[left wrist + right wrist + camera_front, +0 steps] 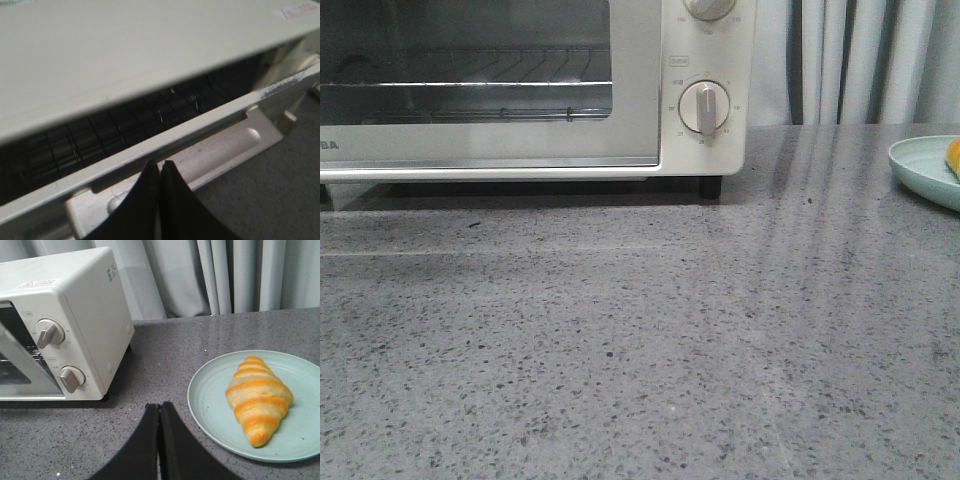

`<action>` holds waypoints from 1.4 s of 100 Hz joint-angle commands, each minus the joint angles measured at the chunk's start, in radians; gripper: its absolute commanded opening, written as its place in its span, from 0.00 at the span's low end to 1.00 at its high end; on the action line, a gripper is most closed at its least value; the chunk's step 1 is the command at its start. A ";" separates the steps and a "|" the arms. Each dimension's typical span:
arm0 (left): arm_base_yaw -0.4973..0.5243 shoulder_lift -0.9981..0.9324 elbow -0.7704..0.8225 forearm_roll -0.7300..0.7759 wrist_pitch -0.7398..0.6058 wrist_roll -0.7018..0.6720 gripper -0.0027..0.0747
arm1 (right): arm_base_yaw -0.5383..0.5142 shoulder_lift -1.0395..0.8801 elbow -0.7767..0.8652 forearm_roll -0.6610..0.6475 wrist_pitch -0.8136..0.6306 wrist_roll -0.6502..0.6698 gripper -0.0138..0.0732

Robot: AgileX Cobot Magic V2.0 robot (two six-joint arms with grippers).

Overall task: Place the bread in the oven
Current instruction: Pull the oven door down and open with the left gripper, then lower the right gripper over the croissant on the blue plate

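A: Cream-white oven (65, 325): position relative to the left gripper (160, 167)?

B: Directly ahead of it. Fingers are closed together, tips just short of the door's top edge (150, 150). The door stands slightly ajar; the wire rack (115, 135) is visible through the gap. Whether the tips touch the door handle (210, 150) cannot be determined.

A: Right gripper (160, 407)?

B: Fingers together, holding nothing, above the grey speckled surface (165, 345).

A: Bread (257, 400)?

B: Ahead of the right gripper and off to one side, lying on a pale green plate (210, 405). The oven sits to the gripper's other side, well apart from the plate.
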 commanded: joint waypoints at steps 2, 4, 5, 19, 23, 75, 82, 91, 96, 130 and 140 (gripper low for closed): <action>-0.005 -0.061 0.051 0.011 0.098 -0.001 0.01 | 0.013 0.015 -0.035 -0.001 -0.068 -0.011 0.08; -0.005 -0.075 0.067 0.011 0.103 -0.001 0.01 | 0.016 0.015 -0.035 -0.001 -0.068 -0.011 0.08; -0.005 -0.079 0.077 0.013 0.107 -0.001 0.01 | 0.016 0.015 -0.035 -0.001 -0.071 -0.011 0.08; -0.005 -0.144 0.173 0.013 0.133 -0.001 0.01 | 0.018 0.015 -0.035 -0.001 -0.110 -0.011 0.08; -0.005 -0.153 0.192 0.013 0.149 -0.001 0.01 | 0.018 0.015 -0.035 -0.001 -0.125 -0.011 0.08; -0.005 -0.185 0.294 -0.066 0.207 -0.001 0.01 | 0.018 0.168 -0.189 -0.003 0.024 -0.011 0.08; -0.005 -0.224 0.272 -0.126 0.207 -0.001 0.01 | 0.018 0.274 -0.279 -0.008 0.098 -0.011 0.08; -0.005 -0.293 0.237 -0.176 0.207 -0.001 0.01 | 0.006 0.409 -0.392 -0.036 0.162 -0.011 0.11; -0.005 -0.334 0.216 -0.185 0.207 -0.001 0.01 | -0.012 0.478 -0.461 -0.067 0.188 -0.011 0.17; -0.005 -0.568 0.147 -0.195 0.205 -0.001 0.01 | -0.088 0.844 -0.623 -0.244 0.307 0.082 0.56; -0.005 -0.595 0.147 -0.220 0.205 -0.003 0.01 | -0.095 0.927 -0.623 -0.271 0.302 0.088 0.55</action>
